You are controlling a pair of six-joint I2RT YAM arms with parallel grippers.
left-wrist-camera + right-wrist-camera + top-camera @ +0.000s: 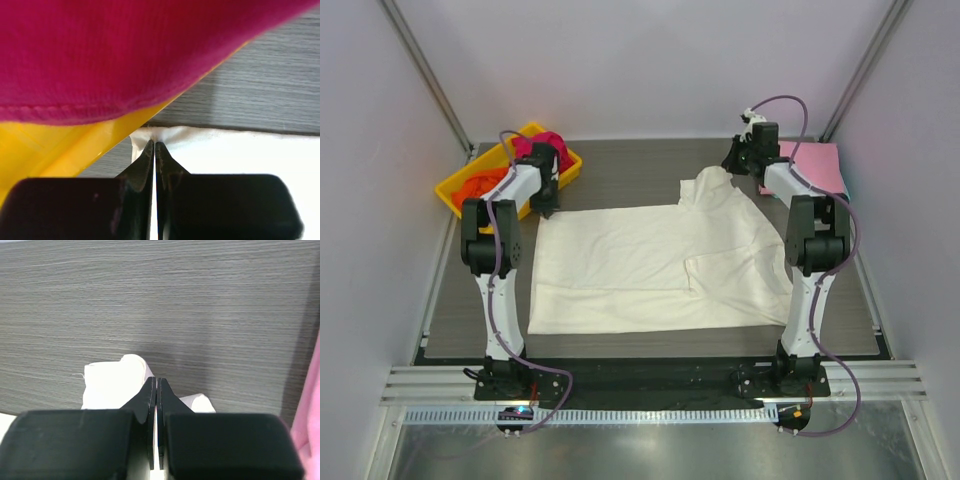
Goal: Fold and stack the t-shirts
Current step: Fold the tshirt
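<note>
My left gripper (154, 145) sits closest, jaws pinched shut on the far left corner of the white shirt (650, 265). The right gripper (156, 381) is clamped on its far right edge. That shirt lies spread mid-table, barely folded. A pink shirt (815, 160) looks folded at far right, while the magenta shirt (548, 142) and orange shirt (480, 185) wait in the tray (448, 200). I judge most work remains.

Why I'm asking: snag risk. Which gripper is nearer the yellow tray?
Left. The left gripper pinches a corner of the cream-white t-shirt right beside the yellow tray; the right gripper grips that shirt far across the table.
</note>
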